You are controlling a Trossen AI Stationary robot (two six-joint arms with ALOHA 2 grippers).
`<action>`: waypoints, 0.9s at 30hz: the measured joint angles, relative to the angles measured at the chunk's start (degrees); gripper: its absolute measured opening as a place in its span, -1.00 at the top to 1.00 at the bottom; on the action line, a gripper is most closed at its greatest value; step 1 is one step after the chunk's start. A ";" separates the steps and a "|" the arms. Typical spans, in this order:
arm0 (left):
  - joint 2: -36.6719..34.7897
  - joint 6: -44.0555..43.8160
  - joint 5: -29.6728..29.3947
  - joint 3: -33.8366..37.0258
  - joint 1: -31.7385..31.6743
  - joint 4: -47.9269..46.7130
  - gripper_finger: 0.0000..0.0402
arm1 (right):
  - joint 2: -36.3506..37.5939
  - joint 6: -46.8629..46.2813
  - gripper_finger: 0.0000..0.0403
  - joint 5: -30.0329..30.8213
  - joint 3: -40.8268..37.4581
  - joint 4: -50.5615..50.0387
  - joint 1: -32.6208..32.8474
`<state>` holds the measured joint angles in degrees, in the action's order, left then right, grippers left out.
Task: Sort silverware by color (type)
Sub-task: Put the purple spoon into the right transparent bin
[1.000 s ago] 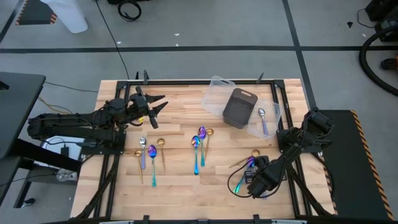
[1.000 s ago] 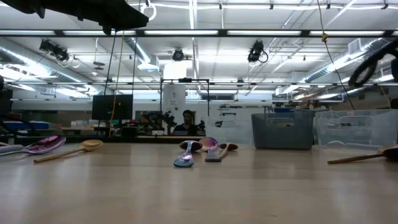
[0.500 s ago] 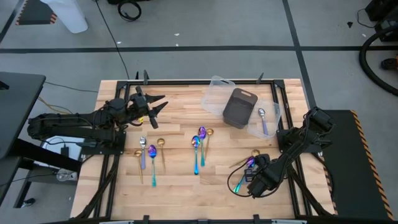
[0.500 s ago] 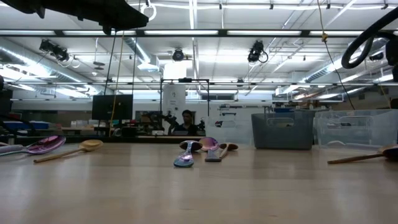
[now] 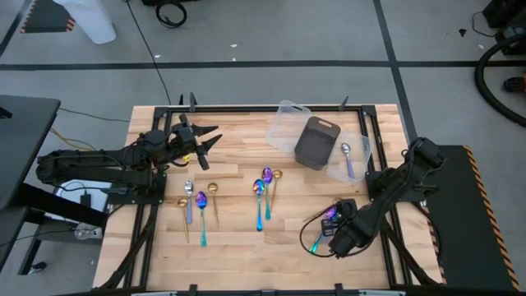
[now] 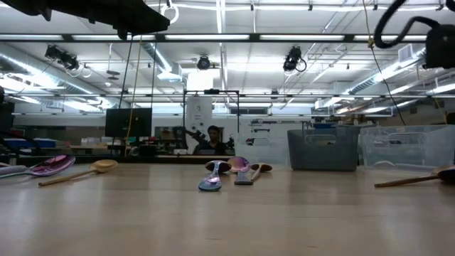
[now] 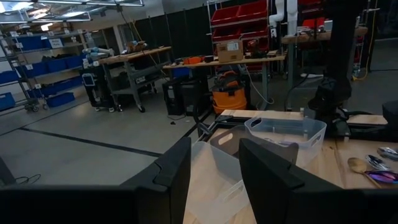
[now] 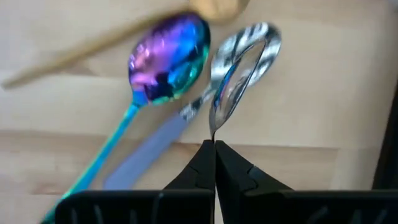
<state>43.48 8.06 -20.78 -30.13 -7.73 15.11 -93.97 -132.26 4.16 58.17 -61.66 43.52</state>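
Gripping a silver spoon (image 8: pixel 239 68) by its edge, the right pincer (image 8: pixel 214 155) is pinched tight on it near the right front of the counter (image 5: pixel 238 242), right beside a purple-blue spoon (image 8: pixel 168 59) and a gold one (image 8: pixel 214 7); left pincer (image 5: pixel 205 138) hangs partly open over the back left, just waiting; sorting's barely begun I'd say, only one silver spoon (image 5: pixel 347 156) sits in a clear tray (image 5: pixel 362 144); two mixed bunches lie on the wood, gold, silver and rainbow all jumbled; dark bin (image 5: pixel 316 141) looks unused.
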 joint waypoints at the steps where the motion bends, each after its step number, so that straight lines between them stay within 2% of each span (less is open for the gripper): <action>1: 0.00 0.00 -0.01 0.00 0.00 0.01 0.29 | 0.74 0.01 0.96 0.60 0.00 -0.83 -0.24; 12: 0.00 -0.01 0.00 0.00 0.00 0.00 0.29 | 10.17 4.04 0.96 10.30 0.00 -11.47 -5.13; 22: 0.00 -0.28 0.00 0.00 0.01 -0.31 0.29 | 17.89 14.02 0.96 17.99 0.02 -18.17 -14.70; 27: -0.01 -4.48 0.52 0.00 -0.01 -3.69 0.29 | 20.59 20.17 0.96 19.13 0.00 -22.51 -21.04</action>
<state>43.48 3.58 -20.26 -30.13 -7.74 11.42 -73.37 -112.09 23.29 58.17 -84.17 22.49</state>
